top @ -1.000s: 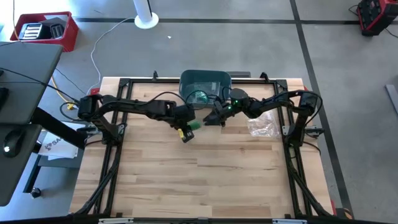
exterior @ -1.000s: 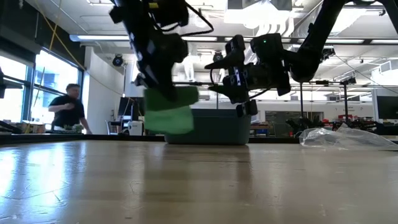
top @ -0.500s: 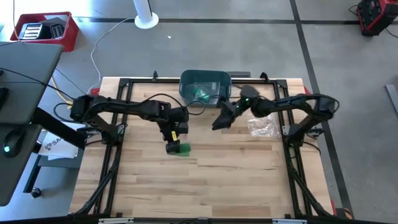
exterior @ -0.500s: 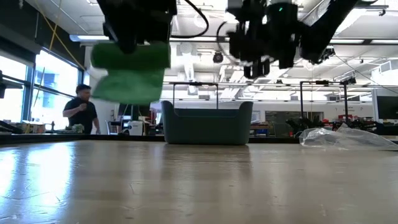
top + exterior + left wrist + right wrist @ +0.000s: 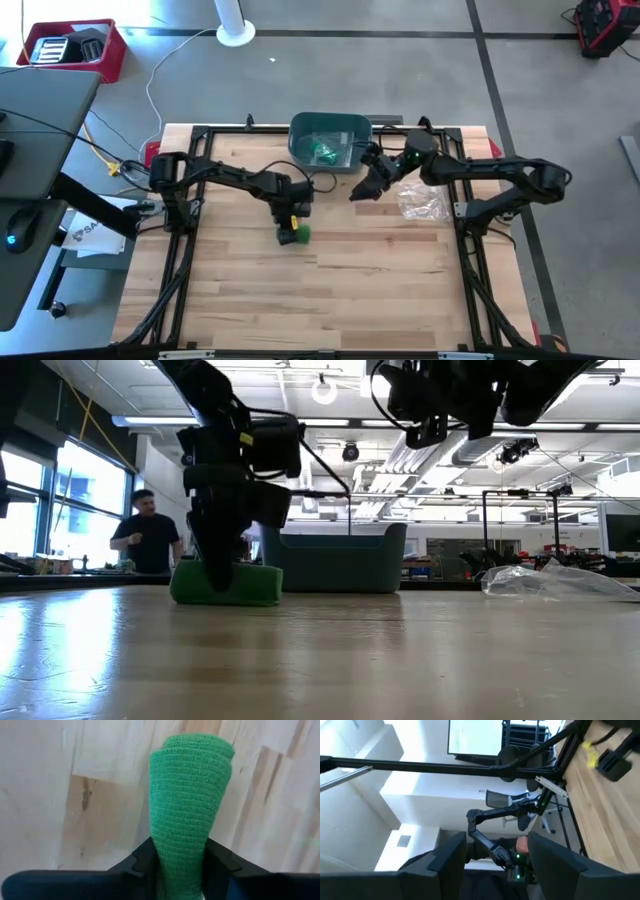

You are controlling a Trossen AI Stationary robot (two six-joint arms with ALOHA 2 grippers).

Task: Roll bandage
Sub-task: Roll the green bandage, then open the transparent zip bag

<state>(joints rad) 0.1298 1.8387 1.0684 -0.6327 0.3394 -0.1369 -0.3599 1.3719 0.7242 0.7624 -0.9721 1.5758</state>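
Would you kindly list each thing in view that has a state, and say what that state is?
Green bandage roll: rolled up, resting on the table, gripped.
Left gripper: shut on the roll.
Right gripper: raised above the table, holding nothing.
Teal bin: open-topped, green material inside.
Plastic bag: crumpled, lying on the table.

Bright, even overhead light fills the scene; ceiling lamps glare in the low view, and the window at far left is blown out. The near table is soft with blur and sheen, and the arms stand dark against the light
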